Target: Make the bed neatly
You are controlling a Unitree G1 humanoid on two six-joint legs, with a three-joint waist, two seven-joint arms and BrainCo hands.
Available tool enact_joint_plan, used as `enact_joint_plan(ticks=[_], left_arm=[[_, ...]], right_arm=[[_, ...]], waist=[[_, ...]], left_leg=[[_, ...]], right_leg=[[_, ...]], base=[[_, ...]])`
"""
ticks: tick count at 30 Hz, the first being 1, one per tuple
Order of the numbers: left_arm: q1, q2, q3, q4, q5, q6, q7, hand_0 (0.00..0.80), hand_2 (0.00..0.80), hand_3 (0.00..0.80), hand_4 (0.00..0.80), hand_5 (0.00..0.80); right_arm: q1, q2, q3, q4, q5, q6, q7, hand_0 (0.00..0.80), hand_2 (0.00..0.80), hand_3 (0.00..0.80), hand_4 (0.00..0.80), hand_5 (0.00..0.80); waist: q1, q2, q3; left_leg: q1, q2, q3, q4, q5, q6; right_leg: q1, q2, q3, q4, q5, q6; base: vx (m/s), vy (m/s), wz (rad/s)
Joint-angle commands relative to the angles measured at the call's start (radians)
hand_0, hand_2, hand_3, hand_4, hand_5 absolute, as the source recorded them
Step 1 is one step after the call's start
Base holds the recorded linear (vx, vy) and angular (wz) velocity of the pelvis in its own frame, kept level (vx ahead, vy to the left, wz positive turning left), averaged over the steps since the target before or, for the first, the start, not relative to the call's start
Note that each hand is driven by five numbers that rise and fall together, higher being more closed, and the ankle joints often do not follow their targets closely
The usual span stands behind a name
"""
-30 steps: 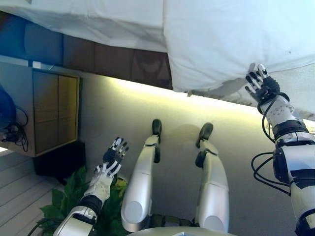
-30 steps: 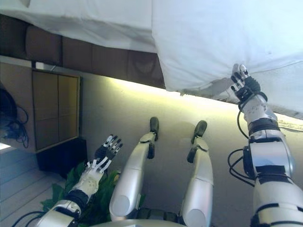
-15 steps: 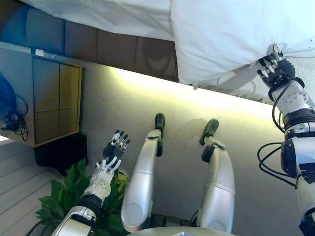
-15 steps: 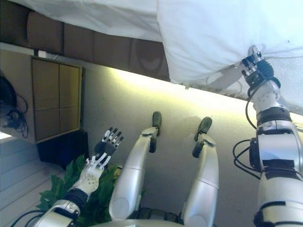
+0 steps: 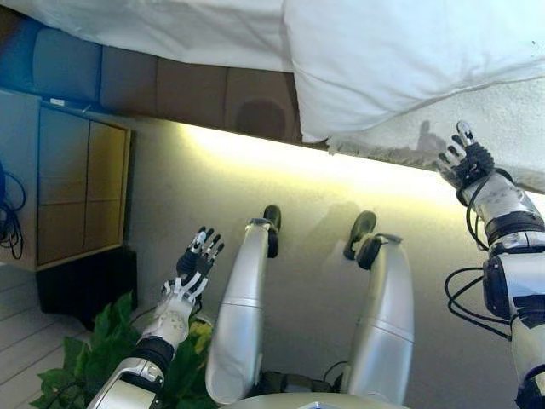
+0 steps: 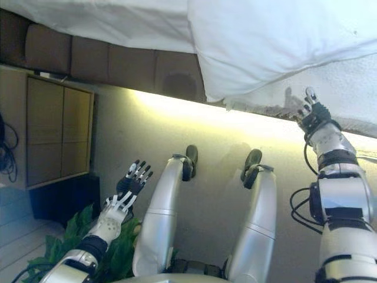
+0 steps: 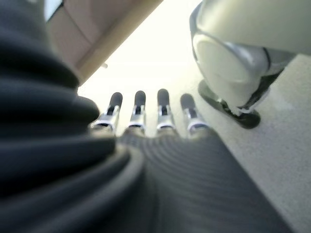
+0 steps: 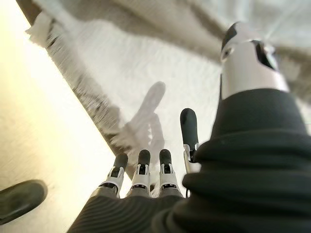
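The bed runs along the top of the eye views, with a puffy white duvet [image 5: 409,51] hanging over its edge. Under it lies a textured white blanket [image 5: 485,111] with a fringed edge. My right hand [image 5: 464,162] is open, fingers spread, just in front of the blanket's fringed edge and below the duvet, holding nothing. In the right wrist view its straight fingers [image 8: 141,167] point at the blanket [image 8: 160,63], which carries their shadow. My left hand [image 5: 194,264] is open and empty, low at the left, far from the bed; its wrist view shows straight fingers [image 7: 138,109] over the floor.
A flat white sheet [image 5: 170,30] covers the bed's left part above the brown padded bed base [image 5: 187,85]. A wooden cabinet [image 5: 77,187] stands at the left. A green plant [image 5: 102,341] sits under my left arm. Beige carpet [image 5: 315,196] lies between me and the bed.
My right hand has come down off the duvet's lower corner and now hovers open by the fringed blanket. The camera has shifted slightly. The left hand has barely moved.
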Motion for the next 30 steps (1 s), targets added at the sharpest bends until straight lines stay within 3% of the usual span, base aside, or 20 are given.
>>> enact_joint_plan(ticks=[1, 7, 13, 21, 30], left_arm=[[0.050, 0.009, 0.034, 0.026, -0.004, -0.013, -0.010, 0.000, 0.000, 0.000, 0.000, 0.000], [0.090, 0.018, 0.058, 0.043, 0.013, -0.005, -0.022, 0.000, 0.000, 0.000, 0.000, 0.000], [0.140, 0.036, 0.087, 0.040, 0.014, -0.002, -0.046, 0.000, 0.000, 0.000, 0.000, 0.000], [0.181, 0.062, 0.129, 0.020, 0.004, 0.010, -0.052, 0.000, 0.000, 0.000, 0.000, 0.000], [0.252, 0.096, 0.162, -0.045, -0.020, 0.000, -0.078, 0.000, 0.000, 0.000, 0.000, 0.000]], right_arm=[[0.027, -0.040, -0.038, -0.020, 0.055, -0.004, 0.040, 0.000, 0.000, 0.000, 0.000, 0.000], [0.037, -0.059, -0.050, -0.068, 0.059, -0.063, 0.125, 0.000, 0.000, 0.000, 0.000, 0.000], [-0.023, -0.108, -0.039, -0.103, 0.055, -0.085, 0.116, 0.000, 0.000, 0.000, 0.000, 0.000], [-0.147, -0.181, 0.008, -0.078, 0.077, -0.044, 0.108, 0.000, 0.000, 0.000, 0.000, 0.000], [-0.270, -0.243, 0.086, -0.055, 0.096, -0.006, 0.085, 0.000, 0.000, 0.000, 0.000, 0.000]], waist=[[-0.011, 0.032, 0.002], [-0.010, 0.026, 0.002], [0.005, 0.026, 0.002], [0.031, 0.027, 0.002], [0.072, 0.049, 0.002]], left_leg=[[0.036, -0.009, -0.021, 0.038, -0.064, 0.075], [0.030, 0.001, -0.026, 0.063, -0.059, 0.071], [0.024, 0.003, -0.028, 0.064, -0.040, 0.064], [0.013, 0.004, -0.036, 0.051, -0.009, 0.053], [-0.018, -0.007, -0.043, -0.069, 0.085, 0.031]], right_leg=[[0.071, 0.022, -0.020, 0.107, -0.104, -0.056], [0.069, 0.018, -0.025, 0.132, -0.105, -0.058], [0.067, 0.020, -0.031, 0.145, -0.104, -0.063], [0.063, 0.017, -0.048, 0.147, -0.097, -0.068], [0.028, 0.014, -0.056, 0.101, -0.057, -0.061]], base=[[0.000, 0.000, 0.00], [0.039, -0.022, 0.00], [0.034, -0.017, 0.01], [0.053, -0.028, 0.03], [0.033, -0.032, 0.11]])
